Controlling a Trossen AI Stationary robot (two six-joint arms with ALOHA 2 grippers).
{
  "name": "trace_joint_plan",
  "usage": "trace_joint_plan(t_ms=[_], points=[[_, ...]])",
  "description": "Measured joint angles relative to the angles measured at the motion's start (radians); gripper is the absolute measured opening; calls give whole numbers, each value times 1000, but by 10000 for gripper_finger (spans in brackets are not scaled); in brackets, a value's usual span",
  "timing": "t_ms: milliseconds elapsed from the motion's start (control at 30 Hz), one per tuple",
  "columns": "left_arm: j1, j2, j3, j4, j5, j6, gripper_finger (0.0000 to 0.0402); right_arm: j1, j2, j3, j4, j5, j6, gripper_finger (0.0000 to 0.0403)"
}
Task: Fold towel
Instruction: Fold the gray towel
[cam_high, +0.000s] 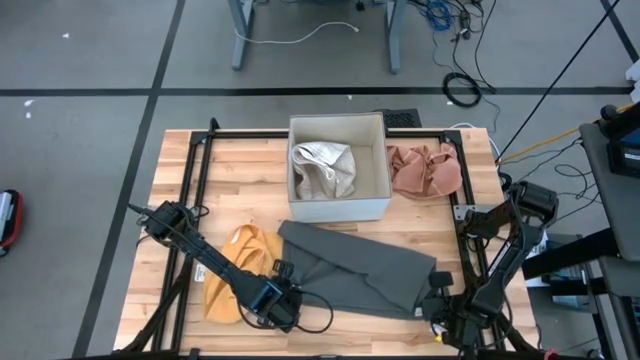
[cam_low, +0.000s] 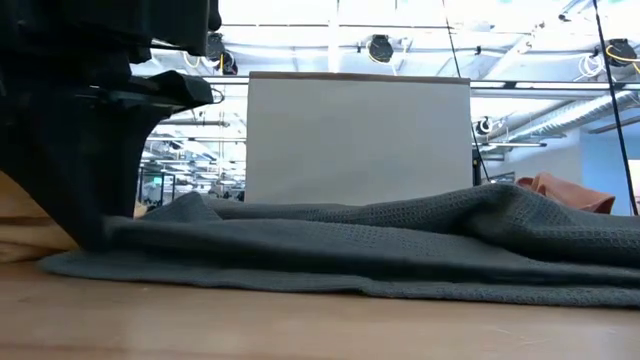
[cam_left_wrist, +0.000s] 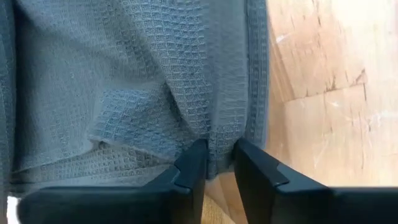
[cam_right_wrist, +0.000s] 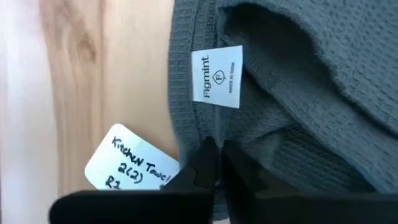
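The grey towel lay lower centre on the table, long axis running upper left to lower right, left claw part open at an edge and right claw pinching an edge.

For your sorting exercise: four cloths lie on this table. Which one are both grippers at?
The grey towel, spread flat at the table's front. The yellow, pink and white cloths lie untouched, the white one inside the box.

The grey towel's white tag reads "Figmint"; a handwritten card reads "Kitchen Towel 2(2)".
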Motion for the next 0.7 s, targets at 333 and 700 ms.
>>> trace_joint_plan(t_ms=[333, 700], points=[[1, 0, 0, -2, 0, 1, 44, 0, -29, 6, -21, 0, 5, 21], [1, 0, 0, -2, 0, 3, 43, 0, -29, 6, -21, 0, 7, 70]])
